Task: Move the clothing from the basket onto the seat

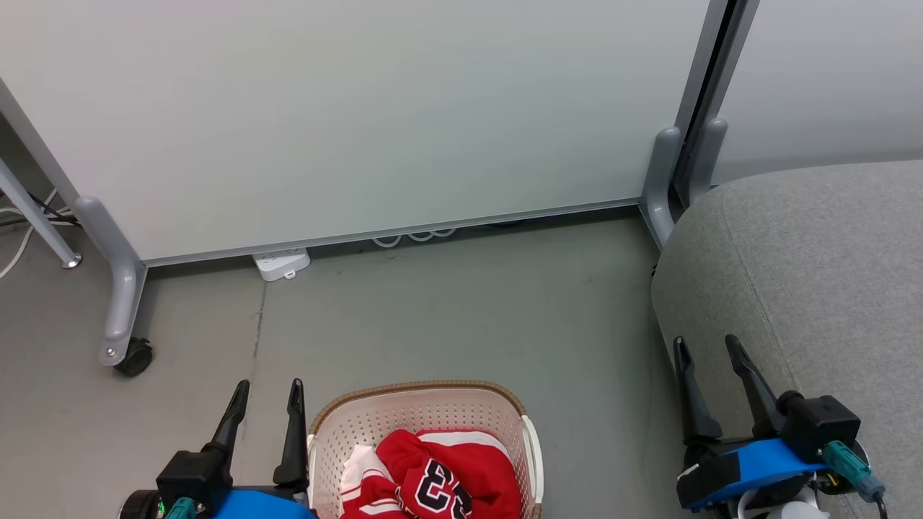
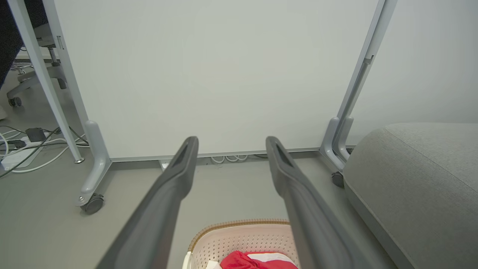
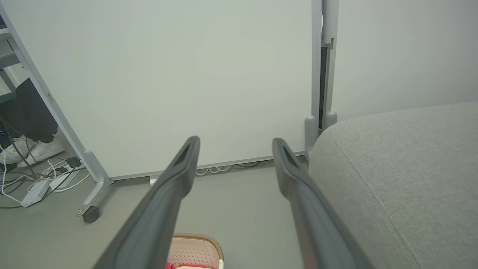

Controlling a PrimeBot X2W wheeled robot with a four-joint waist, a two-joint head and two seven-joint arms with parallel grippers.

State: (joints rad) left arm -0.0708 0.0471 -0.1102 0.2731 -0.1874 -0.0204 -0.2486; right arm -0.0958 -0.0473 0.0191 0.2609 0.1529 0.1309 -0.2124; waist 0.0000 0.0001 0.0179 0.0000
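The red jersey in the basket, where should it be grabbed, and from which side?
Grip the raised bunched fold of the red, white-trimmed soft fabric clothing, coming straight down from above: it lies crumpled inside the cream perforated plastic basket, whose walls block the sides. The open left pincer is probably nearest.

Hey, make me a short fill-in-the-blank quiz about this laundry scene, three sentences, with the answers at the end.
1. The basket holds clothing whose main colour is ____.
2. The left gripper and the right gripper both stand ____, holding nothing.
3. The grey seat is on the robot's ____ side of the basket.
Missing words: red; open; right.
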